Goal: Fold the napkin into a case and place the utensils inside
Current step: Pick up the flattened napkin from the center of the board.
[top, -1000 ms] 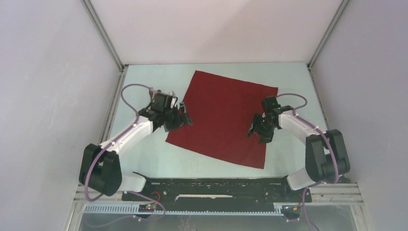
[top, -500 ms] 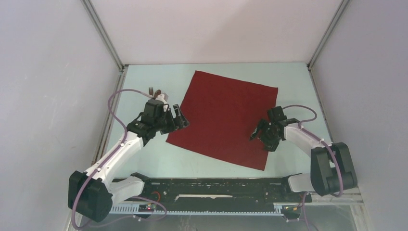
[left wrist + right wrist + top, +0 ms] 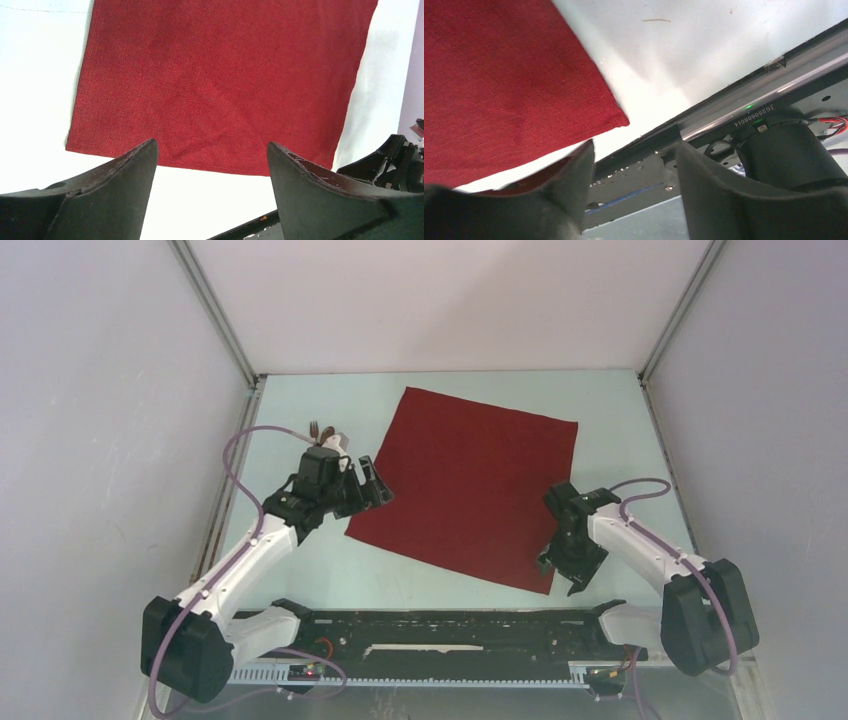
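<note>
Napkin (image 3: 465, 485): a dark red cloth, lying flat and unfolded on the table (image 3: 300, 570), turned slightly askew to the table edges. No crease or fold shows on its surface.

Left gripper (image 3: 372, 485): positioned at the napkin's left edge. In the left wrist view, the left gripper (image 3: 210, 160) has its fingers (image 3: 115, 185) spread wide with nothing between them. Most of the napkin (image 3: 220, 80) lies ahead of the fingertips. Its nearest edge runs across the gap just below both tips, and bare table shows in the gap below that edge. Contact between fingers and cloth cannot be confirmed.

Right gripper (image 3: 565, 570): positioned at the napkin's near right corner. In the right wrist view, the right gripper (image 3: 634, 155) has its fingers (image 3: 549, 200) spread apart and empty. The napkin (image 3: 499, 75) corner lies just ahead of the tip of the finger on the left of that view. The other finger points at the black base rail (image 3: 724, 125).

Utensils (image 3: 318, 428): only a fork head and a dark brown rounded end beside it show, on the table just behind the left wrist, well clear of the left fingers and apart from the napkin.
</note>
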Motion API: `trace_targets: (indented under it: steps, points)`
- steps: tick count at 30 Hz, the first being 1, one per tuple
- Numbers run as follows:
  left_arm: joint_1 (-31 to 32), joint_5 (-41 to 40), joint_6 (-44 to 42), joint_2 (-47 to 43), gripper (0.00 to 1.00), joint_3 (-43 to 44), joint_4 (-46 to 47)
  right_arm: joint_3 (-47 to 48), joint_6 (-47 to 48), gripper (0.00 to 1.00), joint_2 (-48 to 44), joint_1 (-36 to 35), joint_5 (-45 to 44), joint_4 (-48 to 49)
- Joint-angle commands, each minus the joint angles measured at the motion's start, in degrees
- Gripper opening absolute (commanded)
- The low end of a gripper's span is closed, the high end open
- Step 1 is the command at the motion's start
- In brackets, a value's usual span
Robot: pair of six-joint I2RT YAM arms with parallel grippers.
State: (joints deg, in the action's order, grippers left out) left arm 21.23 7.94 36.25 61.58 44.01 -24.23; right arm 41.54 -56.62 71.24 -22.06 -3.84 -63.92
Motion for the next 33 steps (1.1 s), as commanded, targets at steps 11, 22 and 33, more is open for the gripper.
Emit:
trace_targets:
  steps: [11,22,33]
  points:
    - [-1.2,1.3,0.4,-2.9,0.86,-0.3,1.6,-5.2,-9.9,0.52,-0.1,0.6,3.2,5.9]
    - [-2.0,2.2,0.0,-2.4,0.86,-0.3,1.8,-5.9,-10.8,0.54,2.4,0.3,4.8,9.5]
    - [-3.2,2.8,-0.3,-2.8,0.86,-0.8,1.7,-6.0,-12.2,0.54,6.4,0.4,3.8,9.9]
